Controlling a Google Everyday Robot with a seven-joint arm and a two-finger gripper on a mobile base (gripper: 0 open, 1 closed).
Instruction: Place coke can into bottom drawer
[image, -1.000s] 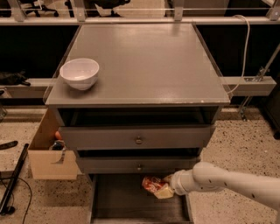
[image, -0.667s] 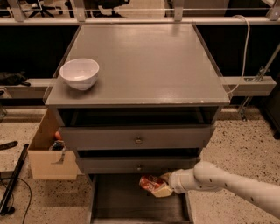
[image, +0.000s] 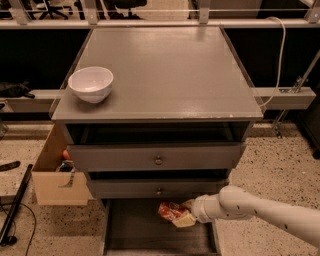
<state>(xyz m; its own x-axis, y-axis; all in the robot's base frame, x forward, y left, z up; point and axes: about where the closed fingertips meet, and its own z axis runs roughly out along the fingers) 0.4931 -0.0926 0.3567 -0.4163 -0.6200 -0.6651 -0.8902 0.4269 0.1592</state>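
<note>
The coke can (image: 168, 210), red-orange and dented, is held in my gripper (image: 181, 214) over the open bottom drawer (image: 135, 227), near its right back part, just under the middle drawer's front. My white arm reaches in from the lower right. The drawer is a shallow tray with a dark floor, pulled out at the bottom of the grey cabinet. The can sits tilted on its side between the beige fingers (image: 185, 220).
A white bowl (image: 91, 83) stands on the cabinet top (image: 165, 70) at the left. Two upper drawers with round knobs (image: 158, 160) are slightly open. A cardboard box (image: 55, 175) sits left of the cabinet. A black pole (image: 15, 210) lies on the speckled floor.
My gripper with the can has shifted slightly left and a bit deeper under the middle drawer's front. Nothing else has moved.
</note>
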